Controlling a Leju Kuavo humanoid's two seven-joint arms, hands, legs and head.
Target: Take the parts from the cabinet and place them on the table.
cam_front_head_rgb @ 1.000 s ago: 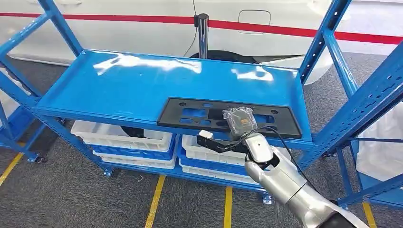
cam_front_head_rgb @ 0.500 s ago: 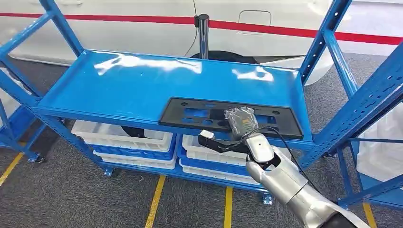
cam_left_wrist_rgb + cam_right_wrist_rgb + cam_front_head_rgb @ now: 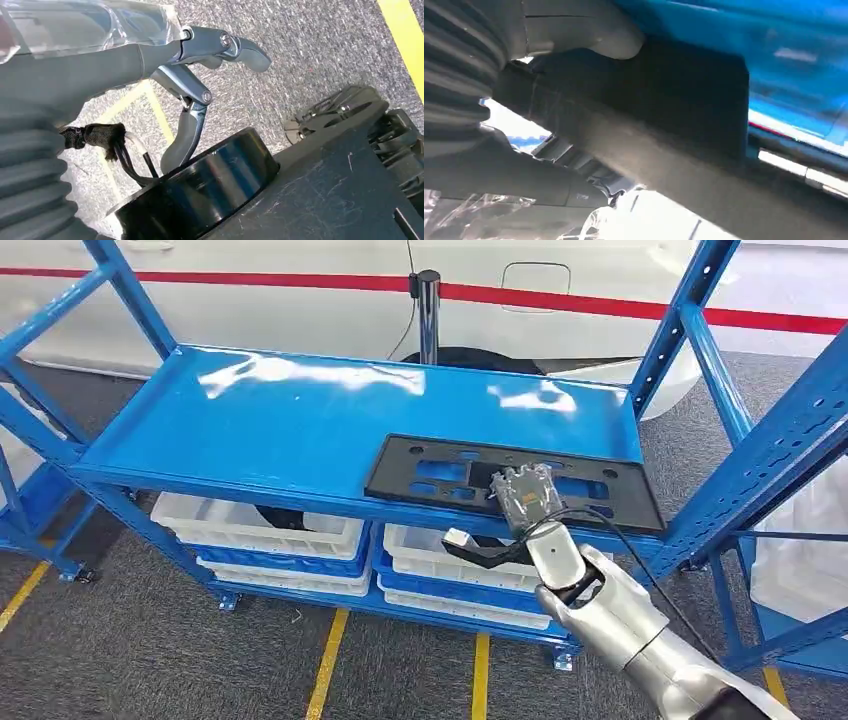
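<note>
Black plastic panel [image 3: 515, 482] lies on the blue shelf [image 3: 300, 430], its front edge held in the right hand [image 3: 530, 530], thumb beneath; removal just beginning.

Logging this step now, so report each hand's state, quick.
Left hand: holds nothing, fingers apart, hanging over the floor.
Right hand: grips the front edge of the flat black plastic plate.

Right robot hand [image 3: 522, 508] reaching forward, thumb and fingers clamped, left robot hand [image 3: 150, 60] hanging, fingers loosely curled
</note>
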